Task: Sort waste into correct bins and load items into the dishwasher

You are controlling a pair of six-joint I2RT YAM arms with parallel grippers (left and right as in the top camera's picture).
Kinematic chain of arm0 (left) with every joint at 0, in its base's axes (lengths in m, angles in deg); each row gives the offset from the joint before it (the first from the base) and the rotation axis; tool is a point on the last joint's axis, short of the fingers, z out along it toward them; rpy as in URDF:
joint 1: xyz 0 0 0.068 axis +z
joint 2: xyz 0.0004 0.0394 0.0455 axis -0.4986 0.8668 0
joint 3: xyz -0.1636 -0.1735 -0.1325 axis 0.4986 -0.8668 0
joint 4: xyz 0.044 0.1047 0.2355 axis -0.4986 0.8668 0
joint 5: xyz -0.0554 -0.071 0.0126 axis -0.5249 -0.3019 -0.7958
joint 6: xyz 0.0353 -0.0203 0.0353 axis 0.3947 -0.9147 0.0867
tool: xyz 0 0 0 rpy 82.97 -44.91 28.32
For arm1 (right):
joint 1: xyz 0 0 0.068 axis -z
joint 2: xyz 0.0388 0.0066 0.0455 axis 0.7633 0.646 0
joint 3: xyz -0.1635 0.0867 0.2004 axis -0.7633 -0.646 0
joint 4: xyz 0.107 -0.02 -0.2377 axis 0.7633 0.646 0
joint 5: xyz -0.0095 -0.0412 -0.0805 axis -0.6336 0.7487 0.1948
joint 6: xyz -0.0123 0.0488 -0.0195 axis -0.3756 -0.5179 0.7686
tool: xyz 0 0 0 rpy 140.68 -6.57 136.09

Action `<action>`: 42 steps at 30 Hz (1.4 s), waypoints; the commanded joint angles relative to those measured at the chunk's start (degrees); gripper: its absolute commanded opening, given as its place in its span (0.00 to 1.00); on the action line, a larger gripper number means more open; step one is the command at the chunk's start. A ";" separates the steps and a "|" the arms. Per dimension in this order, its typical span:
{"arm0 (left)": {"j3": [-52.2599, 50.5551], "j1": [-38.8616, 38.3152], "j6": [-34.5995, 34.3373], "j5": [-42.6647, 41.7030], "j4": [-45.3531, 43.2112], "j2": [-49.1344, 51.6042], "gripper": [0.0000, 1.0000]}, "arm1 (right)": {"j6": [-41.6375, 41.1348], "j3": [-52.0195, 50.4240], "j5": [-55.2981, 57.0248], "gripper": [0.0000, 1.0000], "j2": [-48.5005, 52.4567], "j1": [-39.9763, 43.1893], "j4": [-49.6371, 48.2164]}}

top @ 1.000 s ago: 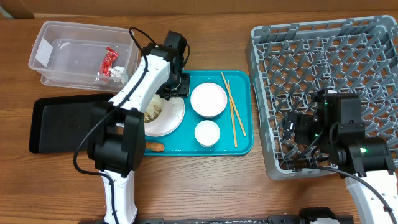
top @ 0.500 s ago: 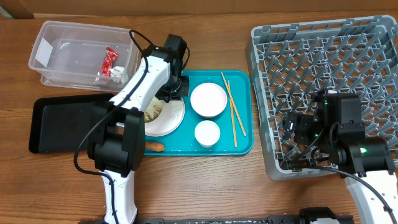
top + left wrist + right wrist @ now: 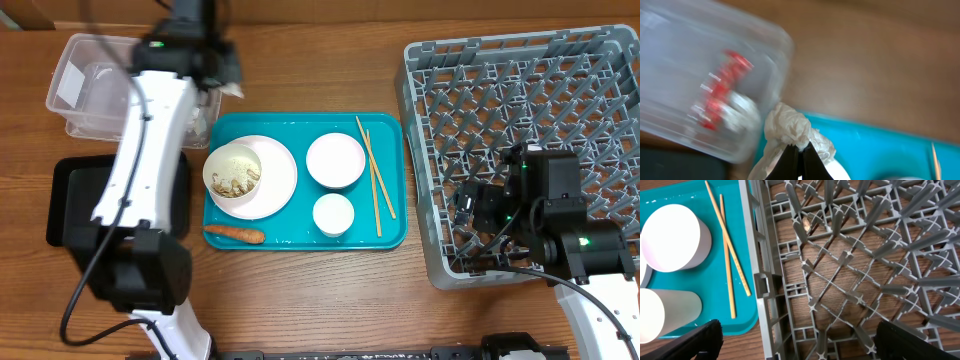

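My left gripper (image 3: 228, 85) is shut on the crumpled white paper ball (image 3: 797, 127) and holds it in the air by the right end of the clear tub (image 3: 95, 100). The red wrapper (image 3: 722, 90) lies in that tub; my arm hides it in the overhead view. On the teal tray (image 3: 300, 235) are the white plate (image 3: 278, 165) with a bowl of pale food scraps (image 3: 232, 172), an orange carrot (image 3: 235, 235), a white bowl (image 3: 335, 160), a white cup (image 3: 333, 213) and wooden chopsticks (image 3: 372, 175). My right gripper (image 3: 805, 347) is open and empty above the grey dish rack (image 3: 520, 90).
The black tray (image 3: 75, 205) lies left of the teal tray, partly under my left arm. The rack's left wall (image 3: 757, 255) stands close beside the teal tray's right edge. The right wrist view also shows the bowl (image 3: 675, 237), cup (image 3: 660, 315) and chopsticks (image 3: 730, 255).
My left arm has lifted off the plate with the paper ball and swung up and left to the clear tub's right end. The scraps bowl and carrot now show fully. The right arm has not moved.
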 commanded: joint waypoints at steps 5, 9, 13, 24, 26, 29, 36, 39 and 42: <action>0.22 7.13 -0.98 3.45 -3.26 4.09 0.04 | -0.04 1.84 0.57 1.00 -0.52 -0.17 -0.20; 0.22 9.27 -2.75 3.41 -3.50 6.47 0.11 | -0.04 1.84 0.57 1.00 -0.52 -0.17 -0.20; 0.76 10.10 -2.69 3.28 -4.70 6.08 0.49 | -0.04 1.84 0.57 1.00 -0.52 -0.17 -0.20; 4.66 3.06 -3.15 -6.05 14.03 1.81 0.56 | -0.04 1.84 0.57 1.00 -0.52 -0.17 -0.15; 3.96 0.63 -3.17 -6.03 19.39 1.88 0.56 | -0.04 1.84 0.57 1.00 -0.52 -0.17 -0.17; 1.81 -2.58 -3.30 -6.01 24.15 1.88 0.54 | -0.04 1.84 0.57 1.00 -0.52 -0.17 -0.15; -8.74 -8.33 -8.00 -5.40 20.96 1.88 0.51 | -0.04 1.84 0.55 1.00 -0.52 -0.17 -0.07; -13.09 -8.92 -10.14 -5.42 17.73 1.88 0.51 | -0.04 1.84 0.57 1.00 -0.52 -0.17 0.09; -17.25 -8.92 -10.49 -5.60 13.03 1.88 0.51 | -0.04 1.84 0.55 1.00 -0.52 -0.17 0.07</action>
